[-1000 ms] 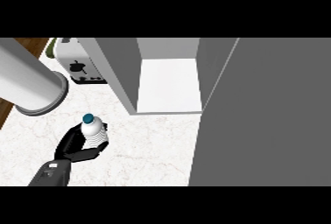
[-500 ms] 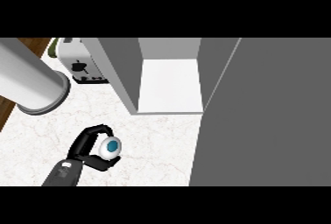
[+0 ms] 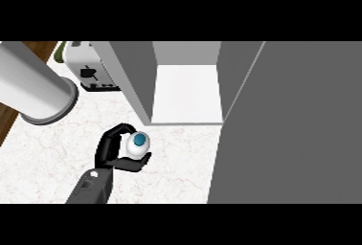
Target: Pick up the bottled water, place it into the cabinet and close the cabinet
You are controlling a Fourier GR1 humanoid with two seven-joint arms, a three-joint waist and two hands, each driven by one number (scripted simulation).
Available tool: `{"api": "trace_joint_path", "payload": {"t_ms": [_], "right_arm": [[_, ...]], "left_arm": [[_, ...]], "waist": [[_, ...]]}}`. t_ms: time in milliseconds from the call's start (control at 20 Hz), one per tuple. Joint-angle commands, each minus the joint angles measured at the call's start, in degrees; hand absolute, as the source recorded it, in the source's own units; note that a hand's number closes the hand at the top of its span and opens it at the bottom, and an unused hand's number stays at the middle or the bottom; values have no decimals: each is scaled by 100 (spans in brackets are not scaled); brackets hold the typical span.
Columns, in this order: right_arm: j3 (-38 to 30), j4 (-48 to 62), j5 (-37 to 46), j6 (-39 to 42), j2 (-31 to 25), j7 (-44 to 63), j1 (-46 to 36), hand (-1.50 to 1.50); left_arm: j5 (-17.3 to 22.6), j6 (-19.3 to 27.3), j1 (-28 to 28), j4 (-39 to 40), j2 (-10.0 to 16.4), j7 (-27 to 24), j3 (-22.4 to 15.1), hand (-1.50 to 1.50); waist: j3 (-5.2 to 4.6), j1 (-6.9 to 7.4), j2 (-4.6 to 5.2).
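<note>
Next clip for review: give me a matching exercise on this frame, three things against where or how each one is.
Things:
1. white bottled water with a blue cap
2. white toaster with a black lever
3. grey cabinet door

Places or states:
A. swung open, filling the view's right side
B. gripped by the curled fingers of the left hand
C. at the back of the counter, left of the cabinet

Pairs: 1-B, 2-C, 3-A.
</note>
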Motion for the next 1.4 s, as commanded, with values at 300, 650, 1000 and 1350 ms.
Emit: {"api": "trace_joint_path", "payload": {"t_ms": [300,650,1000,1350], "right_arm": [[271,-449,443,-81,-76,5,239,-150],[182,-885,321,-159,-230,320,390,-150],[144,-710,255,-164,-100,246,157,-150],[-206,-510,-176,130,-314,-412,674,-150]], "left_arm": [[1855,579,127,-1727,-128,1469,-1617,150],[2480,1973,-325,-2700,-129,2593,-2548,150],[2596,3085,-1048,-2453,-130,2897,-3195,150],[2750,3366,-1901,-1835,-130,3330,-3059,150]], "waist": [[2,-16,-5],[0,-57,-1],[-3,-55,20],[3,-58,27]]}}
